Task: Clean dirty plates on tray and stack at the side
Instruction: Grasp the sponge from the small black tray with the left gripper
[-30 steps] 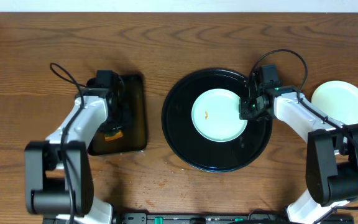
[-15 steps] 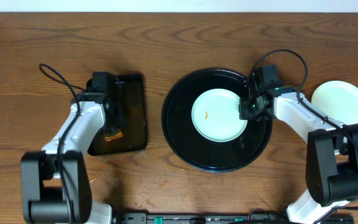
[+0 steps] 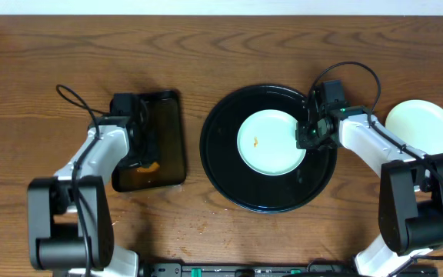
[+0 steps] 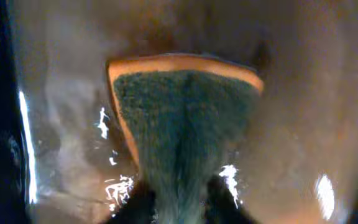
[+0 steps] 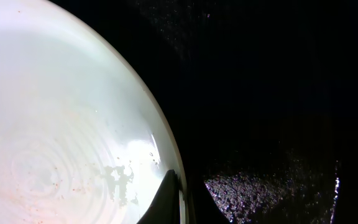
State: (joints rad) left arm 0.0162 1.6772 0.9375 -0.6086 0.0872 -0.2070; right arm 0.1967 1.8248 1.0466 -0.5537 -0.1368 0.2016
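A pale mint-blue dirty plate [image 3: 271, 143] with a small orange smear lies in the middle of the large round black tray [image 3: 229, 165]. My right gripper [image 3: 308, 135] is shut on this plate's right rim; the right wrist view shows the rim [image 5: 166, 155] pinched between my fingers [image 5: 180, 202] over the tray's black floor [image 5: 278, 93]. A pale yellow plate [image 3: 421, 128] lies on the table to the right of the tray. No third plate shows. My left gripper [image 3: 143, 152] is partly open at the sponge [image 4: 182, 118] over the small tray.
The small rectangular black tray [image 3: 168, 138] lies left of the round tray, its wet brown floor [image 4: 303, 124] showing in the left wrist view. The sponge's orange edge [image 3: 151, 165] shows near its front. Cables loop above both arms.
My left gripper has barely moved inside the rectangular tray. The right arm and the plates have not moved.
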